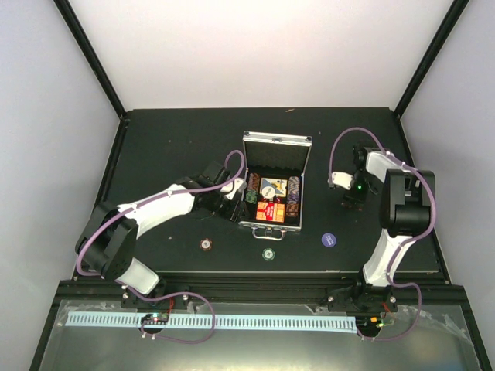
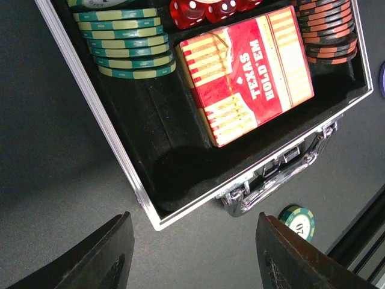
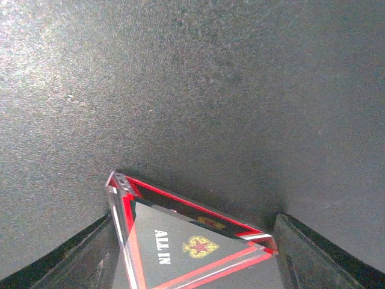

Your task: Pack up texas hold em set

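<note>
Well, an open silver ribbed aluminium briefcase (image 1: 276, 151) sits with roomy black counter (image 1: 170, 147) around it. Left tool (image 2: 192, 220) is apart; right tool (image 3: 194, 218) clamps a clear triangular plaque (image 3: 180, 247).

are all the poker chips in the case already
No, a maroon chip, a green chip and a purple chip lie on the table outside the briefcase.

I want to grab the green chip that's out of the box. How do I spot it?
Find the open silver case on the black table. Just outside it, by its handle, lies the green chip. Its loose neighbours are a maroon chip and a purple chip.
</note>
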Controlling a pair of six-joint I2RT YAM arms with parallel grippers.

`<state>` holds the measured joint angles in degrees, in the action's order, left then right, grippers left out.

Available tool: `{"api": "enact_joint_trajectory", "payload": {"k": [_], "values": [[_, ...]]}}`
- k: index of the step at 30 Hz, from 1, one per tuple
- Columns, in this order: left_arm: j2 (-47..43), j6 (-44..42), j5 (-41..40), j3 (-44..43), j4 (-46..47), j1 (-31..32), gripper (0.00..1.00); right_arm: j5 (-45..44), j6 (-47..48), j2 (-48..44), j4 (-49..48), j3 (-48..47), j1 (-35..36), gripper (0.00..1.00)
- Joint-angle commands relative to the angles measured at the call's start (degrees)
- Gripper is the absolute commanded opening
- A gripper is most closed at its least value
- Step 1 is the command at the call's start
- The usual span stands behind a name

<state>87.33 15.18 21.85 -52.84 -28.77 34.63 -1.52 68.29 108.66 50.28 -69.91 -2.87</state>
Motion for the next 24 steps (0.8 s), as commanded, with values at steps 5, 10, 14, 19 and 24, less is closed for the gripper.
{"api": "enact_joint_trajectory", "payload": {"k": [5, 10, 14, 19, 24], "values": [[-0.23, -0.11, -1.32, -1.06, -1.10, 0.15, 0.58, -2.38, 0.31, -1.00, -2.13, 3.47, 0.23, 0.57], [-0.61, 0.39, -1.63, -0.50, -0.90, -0.25, 0.58, 0.29, -1.60, -5.57, 0.95, 2.38, 1.39, 0.52], [-1.37, 1.17, -1.70, 0.67, -0.47, -1.24, 0.58, 3.68, -3.38, -11.25, 5.28, 0.83, 4.63, 0.52], [-3.54, 2.98, -2.16, 3.22, 0.68, -3.84, 0.58, 7.34, -5.81, -16.91, 9.22, 0.33, 12.35, 0.52], [-6.42, 4.66, -3.15, 6.05, 1.38, -7.14, 0.58, 10.81, -9.58, -18.73, 11.28, -0.45, 22.27, 0.52]]}}
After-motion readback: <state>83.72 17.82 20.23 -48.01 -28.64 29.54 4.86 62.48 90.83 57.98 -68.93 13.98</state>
